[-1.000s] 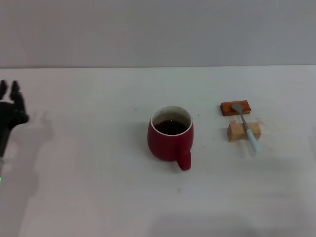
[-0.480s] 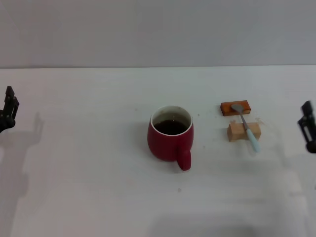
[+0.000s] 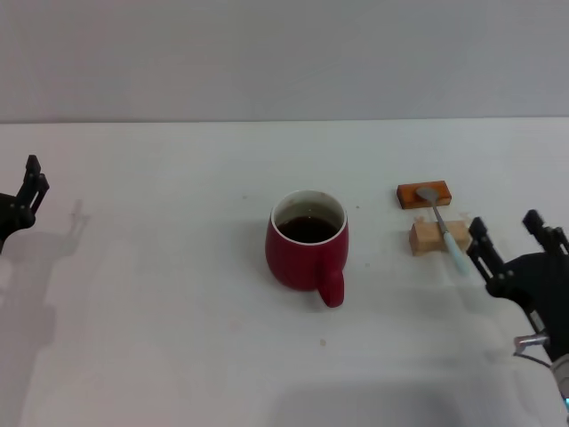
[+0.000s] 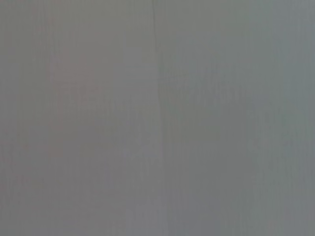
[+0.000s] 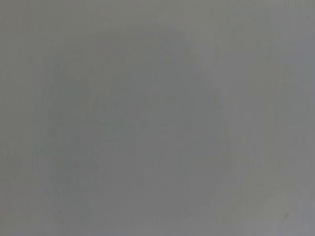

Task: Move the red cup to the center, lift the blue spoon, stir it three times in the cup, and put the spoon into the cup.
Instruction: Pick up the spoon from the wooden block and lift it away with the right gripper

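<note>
The red cup (image 3: 305,251) stands at the middle of the white table (image 3: 178,294), with dark liquid inside and its handle towards me. The blue spoon (image 3: 447,233) lies to its right, its metal bowl on an orange-brown block (image 3: 410,195) and its pale blue handle across a tan wooden block (image 3: 424,237). My right gripper (image 3: 504,233) is open and empty, just right of the spoon's handle end. My left gripper (image 3: 29,185) is at the far left edge, well away from the cup. Both wrist views show only a plain grey surface.
The white table reaches back to a grey wall (image 3: 284,53). The two blocks under the spoon are the only other objects on it.
My right gripper has come in from the right edge to beside the spoon's handle. My left gripper has stayed at the far left, shifting a little. The cup and spoon have not moved.
</note>
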`<state>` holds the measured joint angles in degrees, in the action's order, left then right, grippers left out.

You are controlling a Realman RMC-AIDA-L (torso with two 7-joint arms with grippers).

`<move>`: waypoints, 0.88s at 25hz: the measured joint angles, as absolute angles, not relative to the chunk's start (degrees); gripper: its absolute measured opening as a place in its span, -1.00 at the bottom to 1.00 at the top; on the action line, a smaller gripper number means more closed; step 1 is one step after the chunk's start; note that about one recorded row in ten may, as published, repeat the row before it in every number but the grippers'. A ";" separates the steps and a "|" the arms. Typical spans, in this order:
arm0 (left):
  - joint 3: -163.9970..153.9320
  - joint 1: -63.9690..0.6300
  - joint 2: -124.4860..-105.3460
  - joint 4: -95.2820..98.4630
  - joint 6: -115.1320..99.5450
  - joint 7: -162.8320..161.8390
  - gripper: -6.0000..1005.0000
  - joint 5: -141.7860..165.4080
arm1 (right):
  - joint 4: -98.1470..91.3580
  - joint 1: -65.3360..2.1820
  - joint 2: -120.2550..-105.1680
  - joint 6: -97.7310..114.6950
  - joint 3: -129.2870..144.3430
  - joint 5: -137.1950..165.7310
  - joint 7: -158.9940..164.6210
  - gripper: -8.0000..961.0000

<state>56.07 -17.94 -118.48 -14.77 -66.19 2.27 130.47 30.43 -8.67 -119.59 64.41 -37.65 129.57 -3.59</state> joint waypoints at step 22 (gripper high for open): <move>55.72 -18.19 -118.56 -14.76 -66.08 2.29 0.68 130.82 | 30.06 -9.96 -119.36 58.79 -34.84 126.13 -3.23 0.49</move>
